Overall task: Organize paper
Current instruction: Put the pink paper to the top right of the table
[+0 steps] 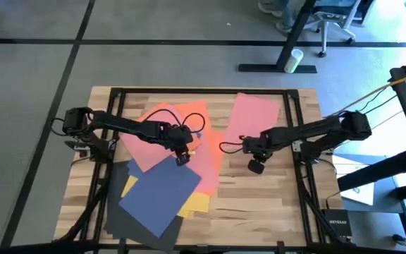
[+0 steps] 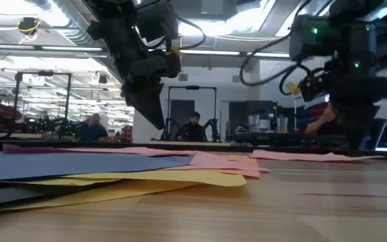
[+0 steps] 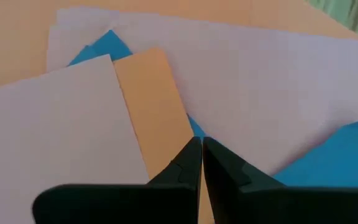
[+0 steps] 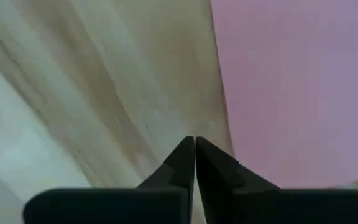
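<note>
The paper lies in a loose overlapping heap on the left half of the wooden table. Pink sheets (image 1: pixel 157 141) and an orange one (image 1: pixel 197 113) lie farther back. A navy blue sheet (image 1: pixel 162 194) lies over yellow (image 1: pixel 197 204) and dark grey (image 1: pixel 127 222) sheets nearer. One more pink sheet (image 1: pixel 254 116) lies apart at the far right. My left gripper (image 1: pixel 182 159) hangs shut above the heap, over pink, orange and blue edges (image 3: pixel 154 106). My right gripper (image 1: pixel 256 168) is shut over bare wood, beside a pink sheet's edge (image 4: pixel 291 93).
A black metal frame (image 1: pixel 292 134) runs along the table's far edge and down both sides. Bare wood (image 1: pixel 259 212) lies at the near right. Beyond the table, the floor holds a desk leg and a white cup (image 1: pixel 292 58). People sit in the room behind (image 2: pixel 193 126).
</note>
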Controlling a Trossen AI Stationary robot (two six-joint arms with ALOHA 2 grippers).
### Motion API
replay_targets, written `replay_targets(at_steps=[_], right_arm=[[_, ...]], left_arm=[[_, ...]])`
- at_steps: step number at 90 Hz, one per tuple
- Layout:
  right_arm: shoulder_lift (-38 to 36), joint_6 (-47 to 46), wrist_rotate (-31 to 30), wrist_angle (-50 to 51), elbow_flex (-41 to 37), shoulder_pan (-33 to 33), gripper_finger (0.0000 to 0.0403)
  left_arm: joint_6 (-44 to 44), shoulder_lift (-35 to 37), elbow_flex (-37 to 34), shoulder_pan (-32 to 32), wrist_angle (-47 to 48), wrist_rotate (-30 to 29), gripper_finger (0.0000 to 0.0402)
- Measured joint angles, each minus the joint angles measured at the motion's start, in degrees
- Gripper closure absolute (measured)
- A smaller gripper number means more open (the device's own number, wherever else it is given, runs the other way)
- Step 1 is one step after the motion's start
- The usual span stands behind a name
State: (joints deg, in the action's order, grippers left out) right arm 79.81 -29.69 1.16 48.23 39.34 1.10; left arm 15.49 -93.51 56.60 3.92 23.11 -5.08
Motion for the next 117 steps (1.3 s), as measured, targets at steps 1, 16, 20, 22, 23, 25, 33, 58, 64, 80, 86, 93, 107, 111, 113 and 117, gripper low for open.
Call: replay_targets(at_steps=[1, 16, 20, 22, 23, 25, 33, 58, 64, 80, 86, 93, 107, 111, 113, 117], right_arm=[[0.03, -0.02, 0.1, -0.03, -0.2, 0.0, 0.0402], [0.07, -2.12, -0.07, 0.09, -2.77, 0.0, 0.0402], [0.05, -3.13, -0.84, 0.91, -3.14, 0.0, 0.0402], [0.05, -3.54, -1.24, 1.29, -3.37, -0.02, 0.0402], [0.05, -3.77, -1.47, 1.46, -3.47, -0.02, 0.0402], [0.05, -4.3, -1.83, 1.8, -3.67, -0.02, 0.0402], [0.05, -6.77, -3.16, 3.54, -4.37, -0.11, 0.0403], [-0.65, -15.13, -7.81, 11.64, -4.59, -0.01, 0.0403], [-1.35, -16.37, -8.02, 12.77, -4.59, 0.0, 0.0403], [-7.32, -17.2, -4.56, 13.13, -4.51, 0.04, 0.0403], [-11.02, -17.24, -4.0, 12.35, -4.48, 0.05, 0.0403], [-15.87, -17.15, -4.85, 9.32, -4.48, 0.04, 0.0403], [-24.36, -13.44, -9.81, 0.34, -4.46, -0.02, 0.0403], [-25.48, -12.07, -11.42, -1.81, -4.46, -0.09, 0.0403], [-25.71, -11.76, -12.14, -2.78, -4.43, -0.19, 0.0403], [-25.74, -10.27, -13.04, -4.4, -4.4, -0.88, 0.0403]], left_arm=[[0.09, 0.0, 0.0, -0.06, 0.0, -0.01, 0.0402], [0.13, 0.0, 0.0, -0.19, 0.04, 0.0, 0.0402], [0.15, 0.0, 0.0, -0.19, 0.0, 0.0, 0.0402], [0.15, 0.0, 0.0, -0.19, 0.02, 0.0, 0.0402], [0.15, 0.0, 0.0, -0.19, 0.03, 0.0, 0.0402], [0.15, 0.0, 0.0, -0.17, 0.02, -0.02, 0.0402], [0.15, 0.0, 0.0, -0.19, 0.03, 0.0, 0.0402], [0.17, 0.0, 0.0, -0.19, 0.02, -0.01, 0.0402], [0.17, 0.0, 0.0, -0.19, 0.02, -0.01, 0.0402], [0.17, 0.0, 0.0, -0.19, 0.09, -0.01, 0.0402], [0.17, 0.0, 0.0, -0.19, 0.14, 0.0, 0.0402], [0.17, 0.0, 0.0, -0.19, 0.34, 0.0, 0.0402], [0.17, 0.0, 0.0, -0.19, 0.26, -0.02, 0.0402], [0.15, 0.0, 0.0, -0.19, 0.33, 0.0, 0.0402], [0.12, 0.0, 0.0, -0.19, 0.31, -0.02, 0.0402], [0.11, 0.0, 0.0, -0.19, 0.2, 0.0, 0.0402]])
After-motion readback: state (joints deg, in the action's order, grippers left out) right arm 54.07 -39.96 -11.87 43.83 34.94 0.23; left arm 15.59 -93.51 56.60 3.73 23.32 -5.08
